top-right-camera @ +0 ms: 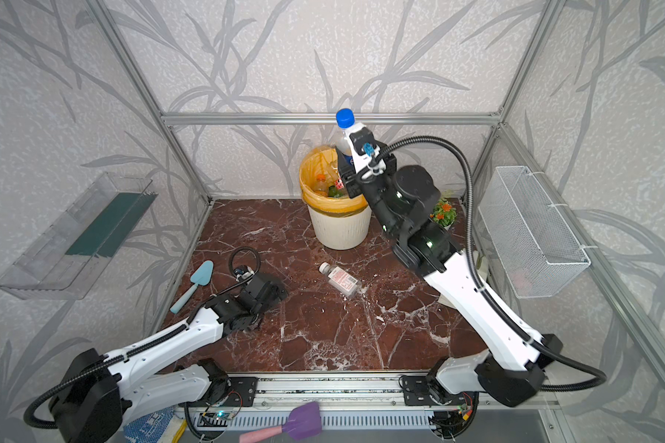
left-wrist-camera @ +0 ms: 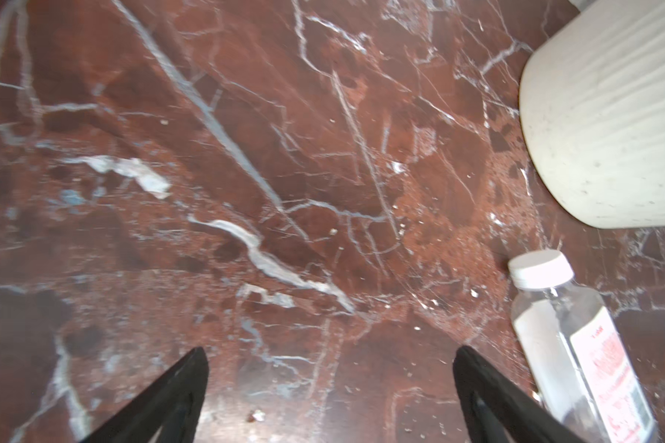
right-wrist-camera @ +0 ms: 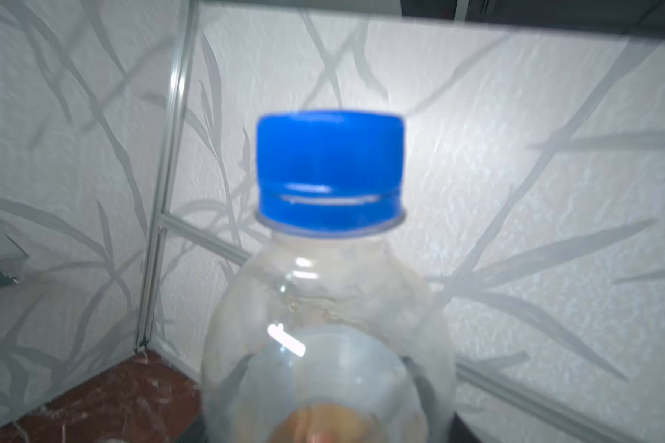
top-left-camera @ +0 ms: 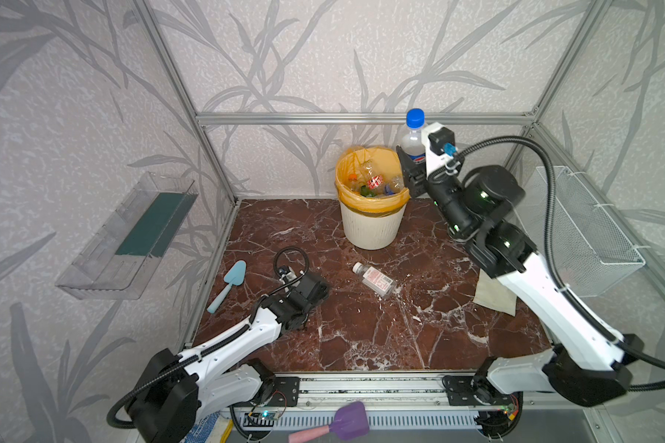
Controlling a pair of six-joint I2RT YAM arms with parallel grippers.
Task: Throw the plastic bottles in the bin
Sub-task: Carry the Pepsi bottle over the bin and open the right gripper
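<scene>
My right gripper (top-left-camera: 413,168) (top-right-camera: 348,172) (right-wrist-camera: 329,364) is shut on a clear bottle with a blue cap (top-left-camera: 412,142) (top-right-camera: 344,118) (right-wrist-camera: 329,172), held upright above the bin's far right rim. The bin (top-left-camera: 369,226) (top-right-camera: 338,230) (left-wrist-camera: 607,115) is cream-white and ribbed, with an orange bag over its rim. Several bottles (top-left-camera: 375,184) (top-right-camera: 327,188) lie inside it. A clear white-capped bottle with a pink label (top-left-camera: 375,280) (top-right-camera: 340,279) (left-wrist-camera: 576,345) lies on the marble floor in front of the bin. My left gripper (top-left-camera: 319,287) (top-right-camera: 279,289) (left-wrist-camera: 331,356) is open and empty, low over the floor to that bottle's left.
A light blue trowel (top-left-camera: 227,285) lies left of the left arm. A white wire basket (top-left-camera: 588,230) hangs on the right wall and a clear shelf (top-left-camera: 127,237) on the left wall. A flower pot (top-right-camera: 444,214) and a cloth (top-left-camera: 494,295) sit behind the right arm.
</scene>
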